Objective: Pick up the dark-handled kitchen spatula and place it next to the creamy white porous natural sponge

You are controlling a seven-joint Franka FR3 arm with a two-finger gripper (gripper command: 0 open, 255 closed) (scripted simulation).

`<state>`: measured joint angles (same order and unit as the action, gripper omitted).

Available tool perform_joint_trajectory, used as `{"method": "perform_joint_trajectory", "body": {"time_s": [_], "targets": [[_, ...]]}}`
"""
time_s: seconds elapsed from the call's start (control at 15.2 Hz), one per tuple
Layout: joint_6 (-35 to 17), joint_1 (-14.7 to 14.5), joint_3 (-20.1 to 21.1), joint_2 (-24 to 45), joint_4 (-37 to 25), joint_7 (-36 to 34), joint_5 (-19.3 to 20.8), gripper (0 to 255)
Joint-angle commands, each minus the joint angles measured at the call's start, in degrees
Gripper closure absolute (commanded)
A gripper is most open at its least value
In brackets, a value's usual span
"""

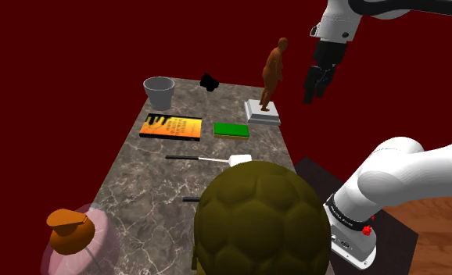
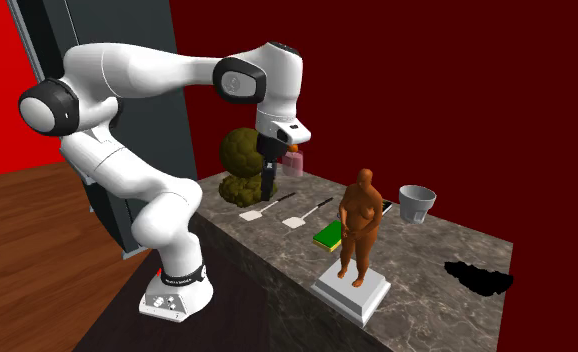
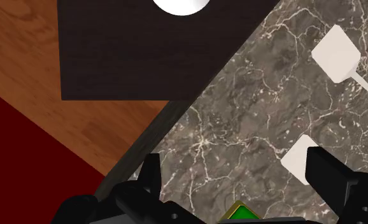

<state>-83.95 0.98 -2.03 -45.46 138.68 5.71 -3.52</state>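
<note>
Shoulder view, counter (image 1: 138, 183), cup (image 1: 159, 92) far left, statuette (image 1: 271, 74) far right, book (image 1: 171, 126) left of flat block (image 1: 231, 130), spatula (image 1: 210, 159) nearer, lumpy ball (image 1: 260, 223) nearest.

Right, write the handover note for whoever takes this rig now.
Claw: open, empty, hovering over the edge of the marble table.
Spatula A and spatula B, both white-bladed, lie flat on the table, neither held; which is meant is unclear.
Lumpy olive sponge sits near spatula A; flat green sponge lies apart.
Done: nothing. Left: grasp, lift, set down beside the olive sponge.
</note>
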Motion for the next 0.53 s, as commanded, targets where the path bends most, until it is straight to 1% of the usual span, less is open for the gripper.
{"method": "perform_joint_trajectory", "body": {"time_s": [0.0, 0.46], "targets": [[0.0, 0.0, 0.0, 0.0, 0.0, 0.0, 0.0, 0], [-13.8, -5.7, 4.2, 7.2, 3.3, 4.4, -2.4, 0]]}}
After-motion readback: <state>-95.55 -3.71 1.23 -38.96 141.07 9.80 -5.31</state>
